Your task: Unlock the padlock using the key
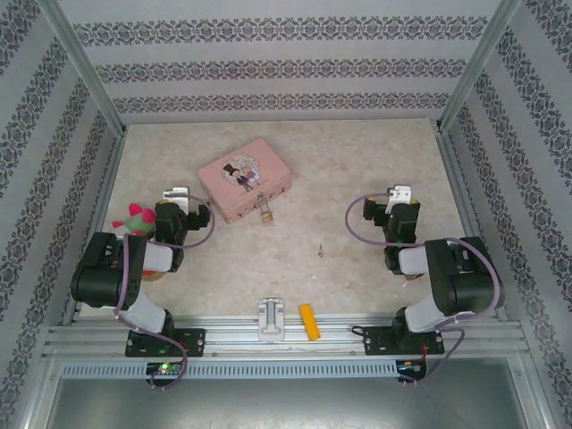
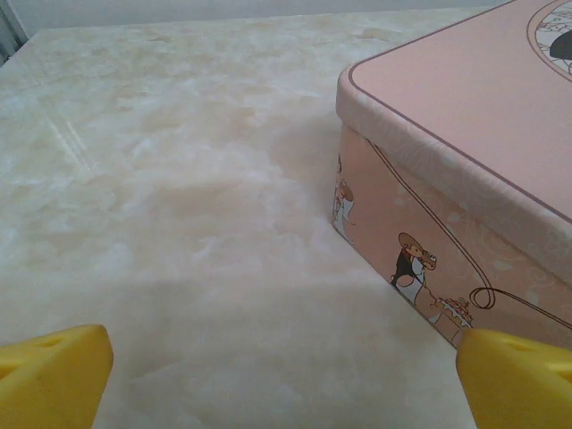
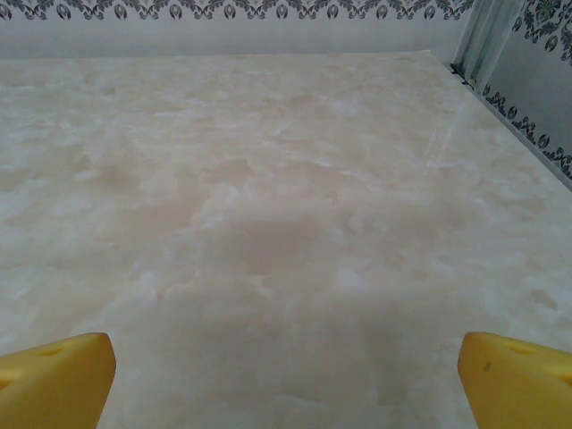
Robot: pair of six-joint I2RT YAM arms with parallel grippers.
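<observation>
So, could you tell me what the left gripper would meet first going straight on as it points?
Probably the pink tin: its wall lies ahead of the right-hand finger of the left gripper; the midline runs over bare table beside its corner. Depth is unclear.

The right pincer [image 3: 286,384] is seen with its jaws spread wide, nothing being held between them; its two yellow fingertips [image 3: 55,375] are cut off by the bottom corners of the picture. Ahead of the pincer, a pale worktop [image 3: 268,206] with a cream, marble-like mottling is shown, and a soft shadow is cast on it just beyond the pincer. Far ahead of the pincer, the worktop is bounded by a light back wall [image 3: 223,31] on which a dark ornamental band is printed. Ahead of the pincer and to its right, a metal post [image 3: 487,31] is seen in the corner, and a side wall [image 3: 547,103] with the same dark pattern is joined to it.
</observation>
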